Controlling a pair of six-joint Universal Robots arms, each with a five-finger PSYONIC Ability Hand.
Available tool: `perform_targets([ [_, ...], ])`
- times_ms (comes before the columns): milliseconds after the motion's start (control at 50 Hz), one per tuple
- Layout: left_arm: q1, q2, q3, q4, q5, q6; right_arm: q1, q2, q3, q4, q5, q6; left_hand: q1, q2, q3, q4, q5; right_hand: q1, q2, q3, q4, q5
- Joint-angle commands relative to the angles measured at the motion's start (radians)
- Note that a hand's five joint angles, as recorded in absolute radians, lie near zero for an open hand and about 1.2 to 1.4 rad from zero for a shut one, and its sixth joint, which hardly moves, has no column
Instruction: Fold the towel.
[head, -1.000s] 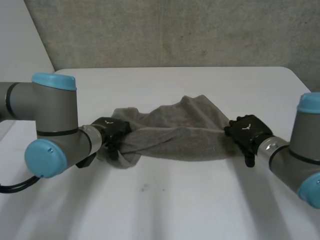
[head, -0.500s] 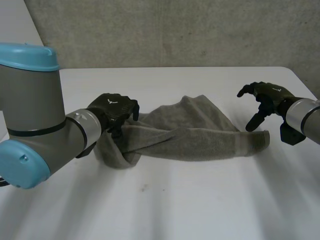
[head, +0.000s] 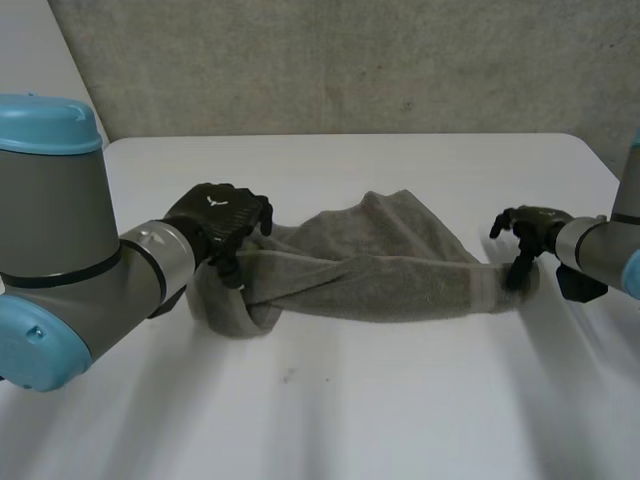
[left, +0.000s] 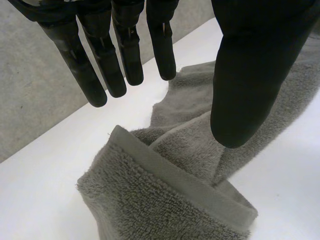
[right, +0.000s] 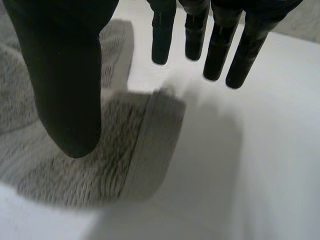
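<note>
The grey towel lies bunched across the middle of the table. The left hand hovers over its left-edge end and the right hand over its right-edge end, both with fingers straight, holding nothing.

One grey towel lies on one white table, with two robot arms, the left arm and the right arm, each ending in one black hand, making two hands: the left hand and the right hand.

A white table stands against a rough grey concrete wall.
</note>
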Motion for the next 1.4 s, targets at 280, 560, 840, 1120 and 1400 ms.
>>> perform_targets([
  [280, 0.020, -0.012, 0.003, 0.035, 0.000, 0.000, 0.007, -0.014, 0.013, 0.018, 0.001, -0.025, 0.042, 0.049, 0.047, 0.050, 0.049, 1.036, 1.043, 1.016, 1.020, 1.029],
  [560, 0.022, -0.013, 0.056, 0.094, -0.003, -0.075, 0.000, -0.292, 0.250, -0.150, -0.056, -0.059, -0.008, -0.001, -0.003, 0.000, -0.001, 1.037, 1.044, 1.017, 1.021, 1.030],
  [840, 0.033, -0.277, 0.418, 0.019, -0.044, -0.350, -0.003, -0.585, 0.701, -0.562, -0.149, -0.319, 0.010, 0.017, 0.015, 0.017, 0.017, 1.037, 1.044, 1.017, 1.021, 1.030],
  [1120, 0.017, -0.809, 1.127, -0.522, -0.166, -0.365, -0.008, -0.666, 0.842, -0.677, -0.179, -0.379, 0.030, 0.037, 0.035, 0.038, 0.037, 1.037, 1.044, 1.017, 1.021, 1.030],
  [1400, -0.039, -0.724, 1.081, -0.560, -0.302, -0.361, -0.052, -0.649, 0.823, -0.675, -0.168, -0.378, 0.177, 0.184, 0.182, 0.185, 0.184, 1.037, 1.044, 1.017, 1.021, 1.030],
])
